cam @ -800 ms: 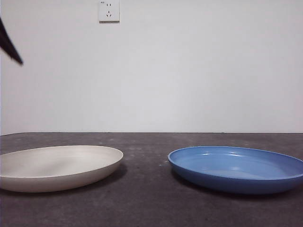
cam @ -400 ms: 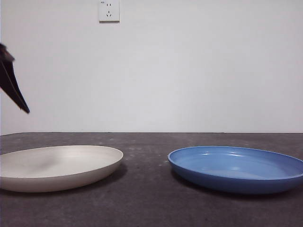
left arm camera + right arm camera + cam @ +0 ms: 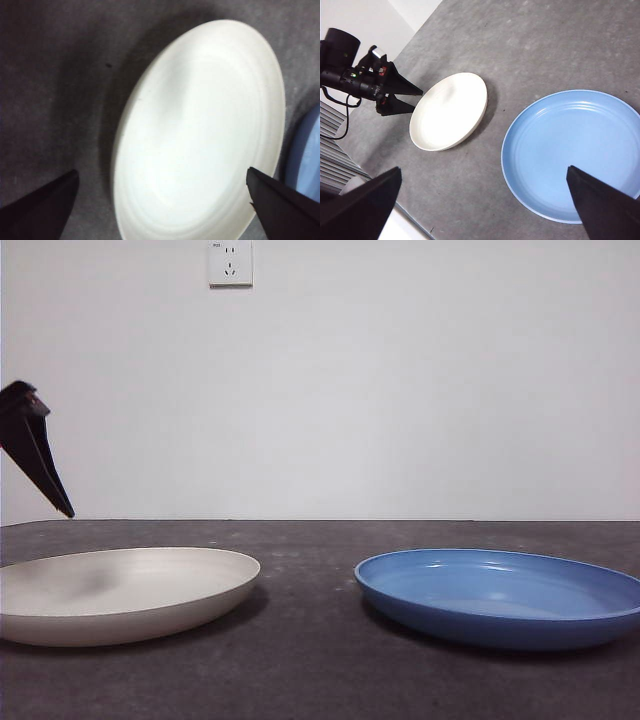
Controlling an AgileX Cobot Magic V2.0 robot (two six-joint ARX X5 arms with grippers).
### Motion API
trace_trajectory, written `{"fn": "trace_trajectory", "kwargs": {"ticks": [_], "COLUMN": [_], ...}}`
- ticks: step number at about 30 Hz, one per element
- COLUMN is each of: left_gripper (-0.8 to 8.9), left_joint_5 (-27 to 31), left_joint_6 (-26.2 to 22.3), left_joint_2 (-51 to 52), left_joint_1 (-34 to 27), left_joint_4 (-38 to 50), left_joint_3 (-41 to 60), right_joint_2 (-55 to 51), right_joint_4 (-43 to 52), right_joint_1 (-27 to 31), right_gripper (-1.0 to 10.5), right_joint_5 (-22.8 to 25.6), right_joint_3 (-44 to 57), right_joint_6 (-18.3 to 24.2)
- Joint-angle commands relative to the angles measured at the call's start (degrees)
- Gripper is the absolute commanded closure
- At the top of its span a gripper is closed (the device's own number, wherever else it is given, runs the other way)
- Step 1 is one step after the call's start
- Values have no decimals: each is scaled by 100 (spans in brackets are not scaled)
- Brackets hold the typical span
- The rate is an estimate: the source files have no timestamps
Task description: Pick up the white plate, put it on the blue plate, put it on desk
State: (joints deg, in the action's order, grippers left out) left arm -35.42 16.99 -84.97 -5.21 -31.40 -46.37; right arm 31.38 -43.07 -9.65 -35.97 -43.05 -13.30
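Soft, even light in the front view; the matte cream-white plate (image 3: pixel 120 592) and the glossy blue plate (image 3: pixel 500 595) cast faint shadows on the dark grey desk (image 3: pixel 310 670). The left wrist view is dim, blurred, and the white plate overexposed

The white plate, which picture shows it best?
The right wrist view: the whole white plate lies on the desk. The left wrist view shows it close up, its edge cut off. The front view shows it side-on, partly cropped.
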Motion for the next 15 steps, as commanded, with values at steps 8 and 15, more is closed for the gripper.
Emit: {"fn": "trace_trajectory", "kwargs": {"ticks": [8, 15], "left_gripper": [308, 553], "left_joint_5": [9, 11], "left_joint_6": [-197, -243], "left_joint_2": [-455, -520], "left_joint_1": [-2, -2], "left_joint_4": [140, 144], "left_joint_3": [-98, -98], "right_joint_2": [33, 33], "right_joint_4": [59, 59], "right_joint_1": [-13, -13], "right_gripper": [331, 331], "right_joint_5": [2, 4], "right_joint_3": [-94, -94], "right_joint_6": [31, 33]}}
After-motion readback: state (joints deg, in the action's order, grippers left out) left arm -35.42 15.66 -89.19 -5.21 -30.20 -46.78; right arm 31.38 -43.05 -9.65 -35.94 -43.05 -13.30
